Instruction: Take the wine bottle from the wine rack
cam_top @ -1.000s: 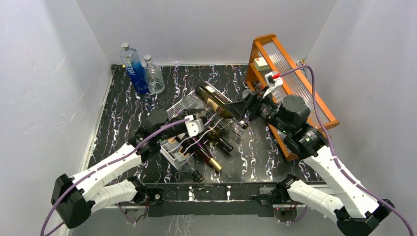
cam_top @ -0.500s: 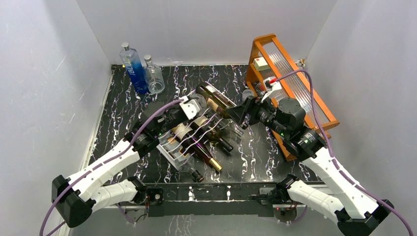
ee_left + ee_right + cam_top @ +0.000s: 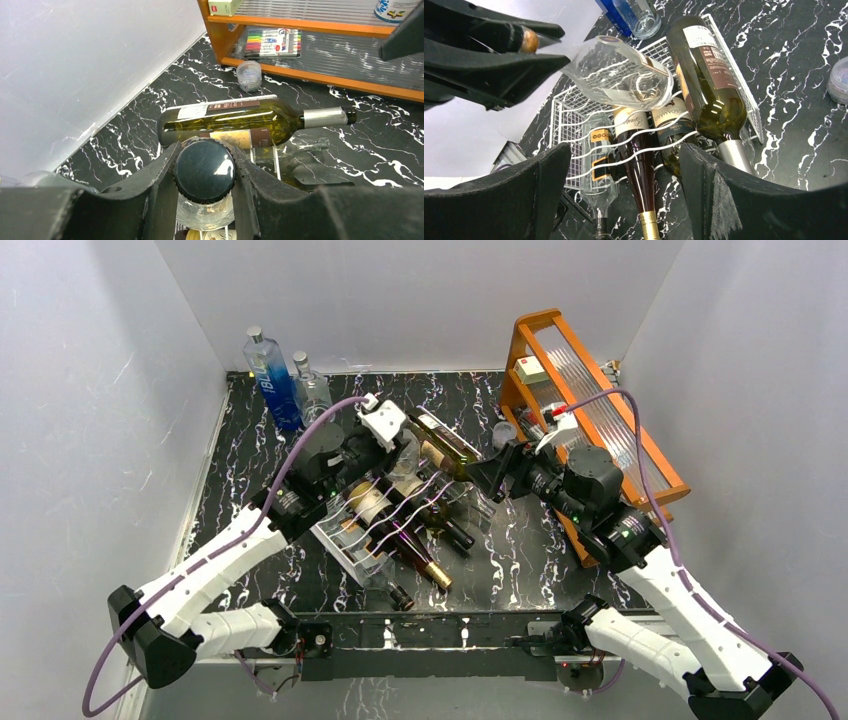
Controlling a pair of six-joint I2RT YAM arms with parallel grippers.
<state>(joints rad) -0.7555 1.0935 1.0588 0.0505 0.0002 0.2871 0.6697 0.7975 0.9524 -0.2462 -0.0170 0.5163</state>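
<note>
Wine bottle slants, neck seemingly in left tool.

**Clear wine bottle held over the white wire wine rack**
The wine bottle is clear glass and lies tilted above the rack's upper wavy row. Its capped neck is clamped between the fingers of the left gripper. The wine rack has a grid back, and its wavy rows cradle other bottles.

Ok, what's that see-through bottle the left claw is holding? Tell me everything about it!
The clear glass bottle looks empty, with a dark shiny cap. The left gripper is shut on that capped end, holding it slanted above the white wire rack. Its wide end sits close beside the green wine bottle; whether they touch is unclear.
</note>
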